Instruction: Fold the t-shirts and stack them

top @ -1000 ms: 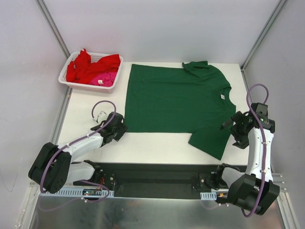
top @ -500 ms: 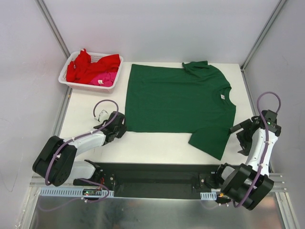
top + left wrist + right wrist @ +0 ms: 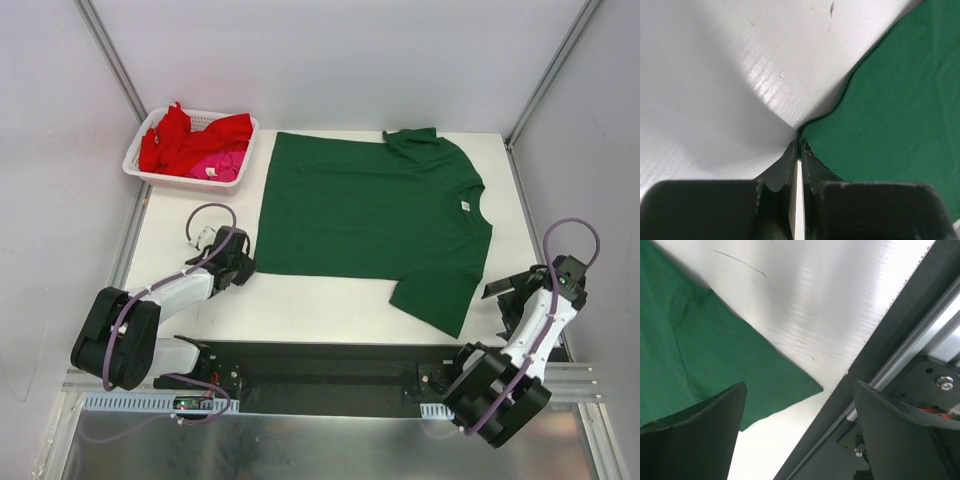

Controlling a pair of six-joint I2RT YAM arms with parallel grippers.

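Now left claw [image 3: 798, 146] pinches the hem corner, sensible for a limp dark green cotton t-shirt [image 3: 370, 205]; right claw [image 3: 799, 390] gapes empty.

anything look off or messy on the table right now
The green t-shirt lies mostly flat, but its far sleeve is bunched and folded over. In the basket, the red and pink shirts are heaped loosely, red cloth draping over the rim.

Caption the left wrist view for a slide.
Left gripper pinches a corner of the dark green t-shirt on the white table.
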